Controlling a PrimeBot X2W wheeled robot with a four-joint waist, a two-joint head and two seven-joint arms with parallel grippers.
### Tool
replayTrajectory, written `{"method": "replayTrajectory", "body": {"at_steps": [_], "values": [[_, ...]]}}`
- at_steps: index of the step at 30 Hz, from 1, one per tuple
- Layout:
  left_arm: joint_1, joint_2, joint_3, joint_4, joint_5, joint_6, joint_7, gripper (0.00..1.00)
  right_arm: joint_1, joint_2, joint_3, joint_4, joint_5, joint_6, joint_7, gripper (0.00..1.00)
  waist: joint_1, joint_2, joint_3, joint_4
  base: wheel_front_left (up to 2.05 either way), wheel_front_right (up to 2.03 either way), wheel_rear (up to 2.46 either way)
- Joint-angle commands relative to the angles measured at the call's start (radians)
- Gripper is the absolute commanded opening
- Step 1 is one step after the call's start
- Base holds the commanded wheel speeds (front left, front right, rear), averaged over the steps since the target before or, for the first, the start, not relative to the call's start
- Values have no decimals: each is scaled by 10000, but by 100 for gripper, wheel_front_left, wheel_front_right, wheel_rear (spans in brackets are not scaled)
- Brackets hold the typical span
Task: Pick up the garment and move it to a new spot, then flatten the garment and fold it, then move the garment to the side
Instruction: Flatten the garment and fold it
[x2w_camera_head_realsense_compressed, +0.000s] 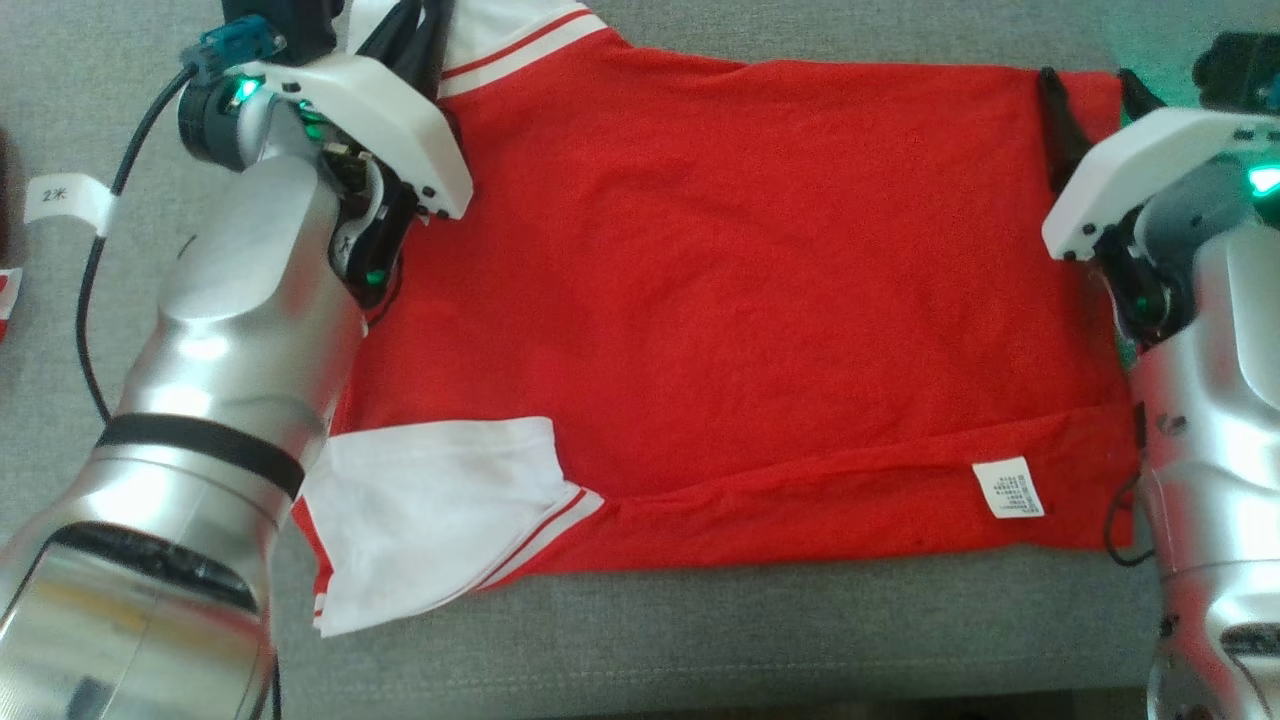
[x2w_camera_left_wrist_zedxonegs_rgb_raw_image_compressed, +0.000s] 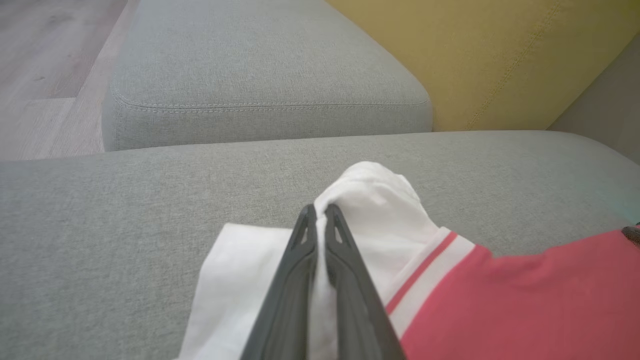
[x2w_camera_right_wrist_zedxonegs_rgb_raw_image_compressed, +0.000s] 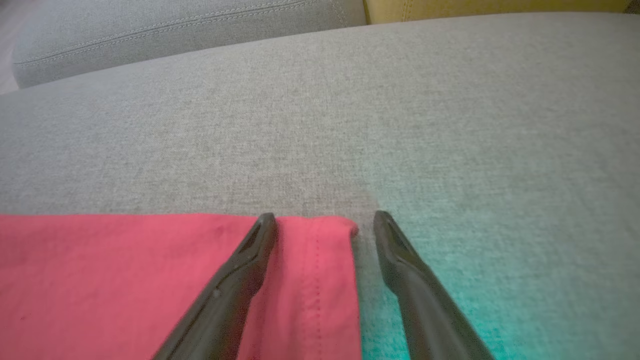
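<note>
The garment (x2w_camera_head_realsense_compressed: 720, 290) is a red shirt with white, red-striped sleeves, spread flat on the grey sofa seat (x2w_camera_head_realsense_compressed: 700, 640). My left gripper (x2w_camera_left_wrist_zedxonegs_rgb_raw_image_compressed: 320, 212) is shut on the far white sleeve (x2w_camera_left_wrist_zedxonegs_rgb_raw_image_compressed: 380, 210), pinching a bunched fold of it between the fingers. In the head view that sleeve (x2w_camera_head_realsense_compressed: 500, 30) lies at the top left, beside my left arm. My right gripper (x2w_camera_right_wrist_zedxonegs_rgb_raw_image_compressed: 324, 220) stands open at the garment's far right corner (x2w_camera_right_wrist_zedxonegs_rgb_raw_image_compressed: 330, 235), one finger over the red hem and the other over bare cushion. Its dark fingers (x2w_camera_head_realsense_compressed: 1060, 125) show at the top right of the head view.
A second white sleeve (x2w_camera_head_realsense_compressed: 440, 510) lies folded at the near left. A white care label (x2w_camera_head_realsense_compressed: 1008, 488) sits on the near hem. A second grey cushion (x2w_camera_left_wrist_zedxonegs_rgb_raw_image_compressed: 260, 75) and a yellow backrest (x2w_camera_left_wrist_zedxonegs_rgb_raw_image_compressed: 500, 55) lie beyond, with wooden floor (x2w_camera_left_wrist_zedxonegs_rgb_raw_image_compressed: 45, 65) to the left.
</note>
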Motion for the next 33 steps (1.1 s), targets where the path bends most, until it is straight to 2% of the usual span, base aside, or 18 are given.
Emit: {"method": "replayTrajectory", "body": {"at_steps": [1,2,8,13,20,28,33], "values": [[-261,504,44,-400,-172,3,-124,0,-192,72,199,-66,70,73,69,34,0,0,4,25,0,0,0],[-244,584,-54,-490,-298,3,-146,0,-237,78,214,2,136,73,-8,0,0,0,1,37,0,0,0],[-107,988,-299,-872,-770,3,-258,0,-280,123,254,57,436,73,-429,0,0,0,-130,80,0,0,0],[230,1376,-60,-1715,-838,3,-300,0,-41,0,295,-685,927,73,-1163,0,0,0,-405,131,0,0,0],[1367,1555,676,-3335,-194,80,-304,0,884,-186,430,-2033,1544,73,-1440,0,0,0,-743,226,0,0,0],[3405,1683,1265,-5902,975,572,-305,0,2618,-132,238,-3764,2105,73,-1150,0,0,0,-1122,378,0,0,0],[5081,1798,1298,-7443,1558,871,-305,0,3910,69,152,-4713,2270,73,-720,0,0,0,-1293,454,0,0,0]]}}
